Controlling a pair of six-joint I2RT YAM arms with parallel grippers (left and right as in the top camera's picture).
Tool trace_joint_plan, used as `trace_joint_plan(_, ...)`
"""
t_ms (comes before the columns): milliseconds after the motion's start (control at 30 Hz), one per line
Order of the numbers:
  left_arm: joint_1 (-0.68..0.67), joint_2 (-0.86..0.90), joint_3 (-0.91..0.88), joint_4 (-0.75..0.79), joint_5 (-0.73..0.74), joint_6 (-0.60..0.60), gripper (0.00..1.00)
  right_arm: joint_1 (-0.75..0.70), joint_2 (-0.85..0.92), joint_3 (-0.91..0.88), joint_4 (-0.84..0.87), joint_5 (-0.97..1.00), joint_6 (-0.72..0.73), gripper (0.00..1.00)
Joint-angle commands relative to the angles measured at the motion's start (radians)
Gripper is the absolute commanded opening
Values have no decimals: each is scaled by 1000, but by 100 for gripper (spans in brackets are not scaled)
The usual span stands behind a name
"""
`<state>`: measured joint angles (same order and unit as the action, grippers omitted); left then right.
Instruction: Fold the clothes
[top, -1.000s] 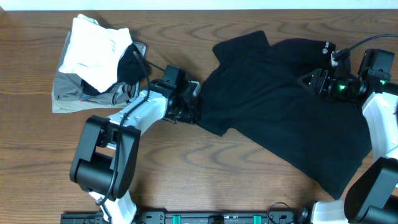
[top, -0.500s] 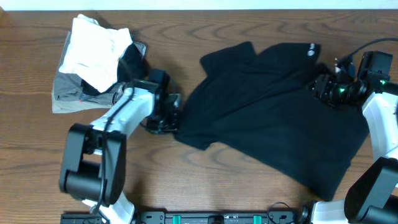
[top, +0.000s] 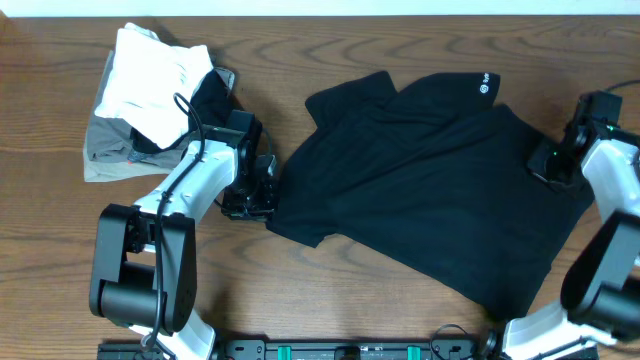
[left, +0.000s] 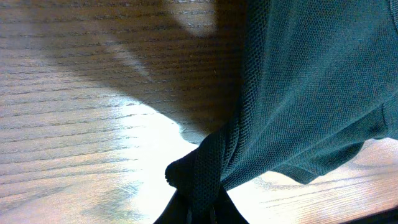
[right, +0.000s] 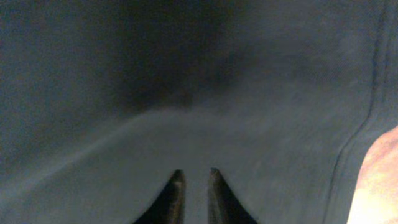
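Note:
The clothes are one black shirt (top: 430, 190), spread crumpled over the middle and right of the table, with its white round logo (top: 482, 86) at the far edge. My left gripper (top: 262, 200) is at the shirt's left edge. In the left wrist view the gripper (left: 200, 208) is shut on a bunched fold of the fabric (left: 311, 81), which hangs over the wood. My right gripper (top: 545, 162) is at the shirt's right edge. In the right wrist view its fingers (right: 196, 177) stand nearly together, over the fabric, with nothing between them.
A white folded garment (top: 155, 80) lies on a grey one (top: 110, 155) at the far left, with a dark item (top: 205, 105) beside them, just behind my left arm. Bare wooden table (top: 350, 290) shows in front of the shirt. A sliver of table (right: 382, 180) shows past the shirt's seam.
My left gripper has moved left, dragging the shirt with it. The right gripper has moved right, to the shirt's right edge, and its fingers have closed.

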<state>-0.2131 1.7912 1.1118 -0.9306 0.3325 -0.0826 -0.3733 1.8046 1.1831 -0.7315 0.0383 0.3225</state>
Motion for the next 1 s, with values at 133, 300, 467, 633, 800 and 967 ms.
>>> trace_joint_plan(133, 3, -14, 21, -4, -20, -9, 6, -82, 172, -2, 85, -21, 44, 1)
trace_joint_plan(300, 2, -14, 21, 5, 27, -9, 31, -79, 265, -2, 207, -47, 62, 1)
trace_joint_plan(467, 2, -14, 21, 42, 94, -10, 51, -76, 370, 5, 426, -54, 125, 1)
trace_joint_plan(633, 2, -14, 21, 55, 135, -10, 63, -76, 458, 79, 568, -152, 129, 1)
trace_joint_plan(800, 2, -15, 24, 148, 201, -8, 64, -79, 446, 165, 566, -270, 40, 37)
trace_joint_plan(967, -6, -14, 50, 327, 233, -8, 63, -101, 297, 191, 493, -358, 1, 49)
